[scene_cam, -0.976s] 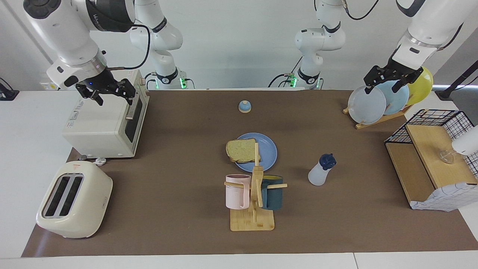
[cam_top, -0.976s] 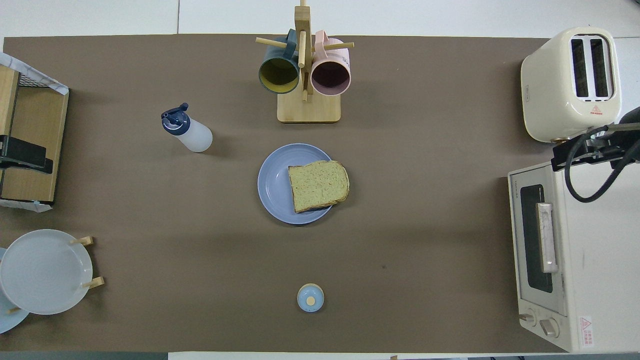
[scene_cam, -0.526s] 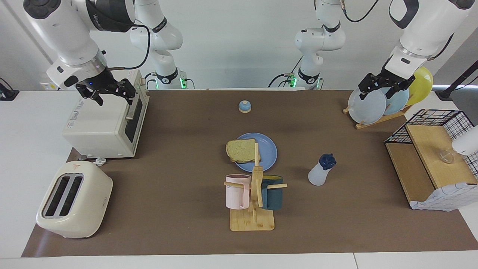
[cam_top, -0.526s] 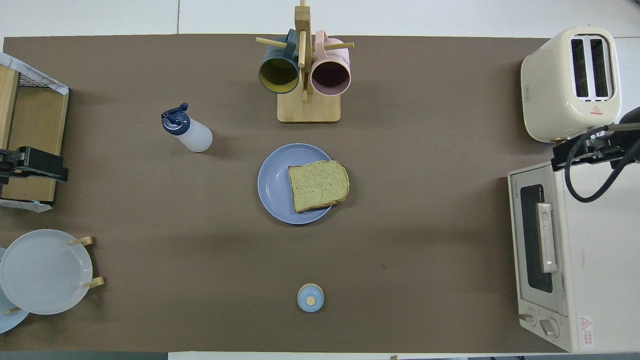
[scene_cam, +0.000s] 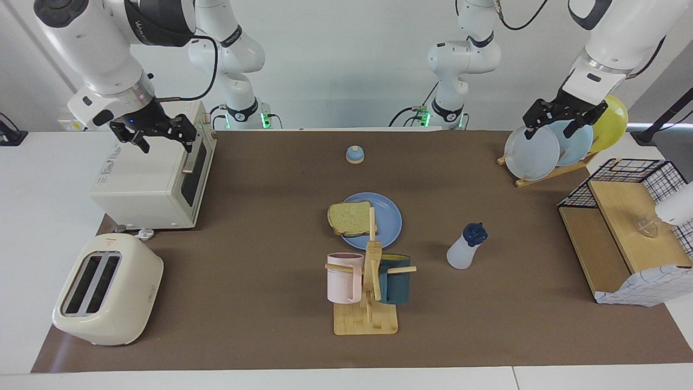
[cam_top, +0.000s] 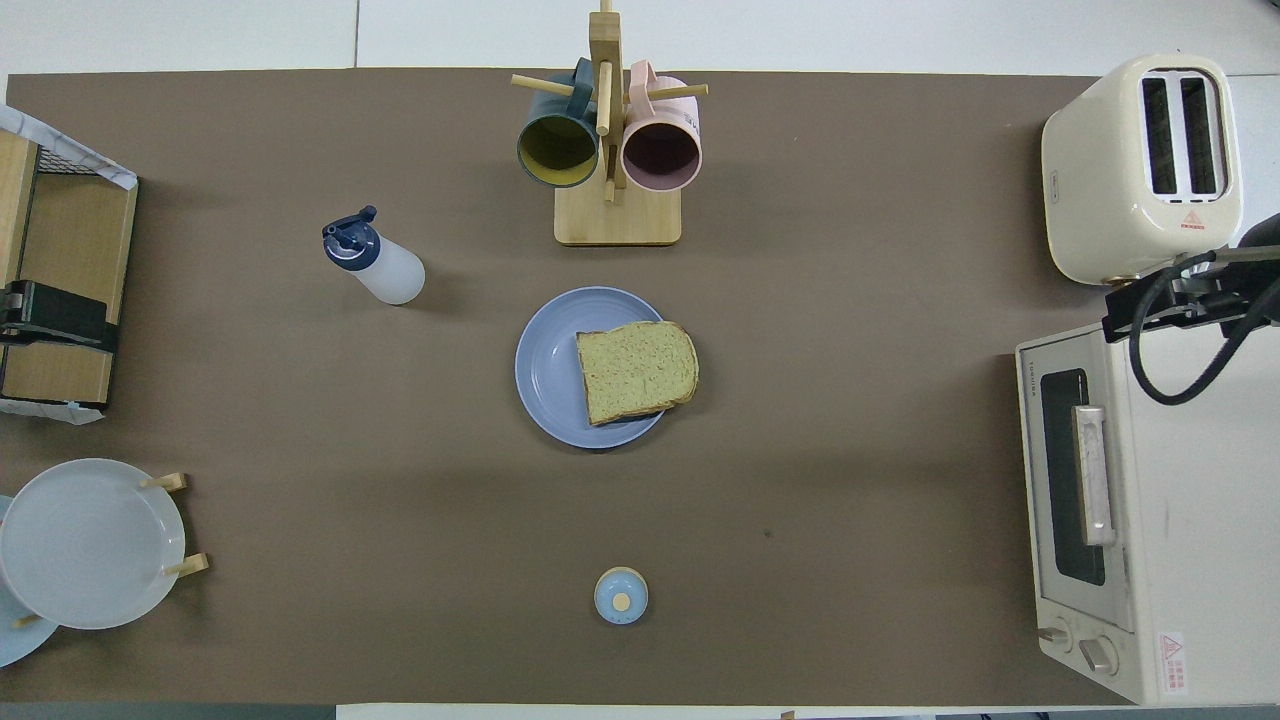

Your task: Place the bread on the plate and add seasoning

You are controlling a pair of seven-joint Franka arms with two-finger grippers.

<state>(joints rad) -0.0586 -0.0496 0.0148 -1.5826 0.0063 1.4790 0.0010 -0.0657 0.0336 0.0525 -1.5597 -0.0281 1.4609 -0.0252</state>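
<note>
Two grippers hang empty, jaws apart: the left gripper (scene_cam: 563, 118) by the wooden shelf, the right gripper (scene_cam: 153, 134) over the toaster oven (scene_cam: 146, 181), well apart from the bread (scene_cam: 351, 218). The bread lies on the plate (scene_cam: 389, 219), overhanging its rim; the seasoning bottle (scene_cam: 465, 246) stands beside it. The oven's lettering is too small to read. Only the overhead view shows the oven's two knobs (cam_top: 1085, 648).
</note>
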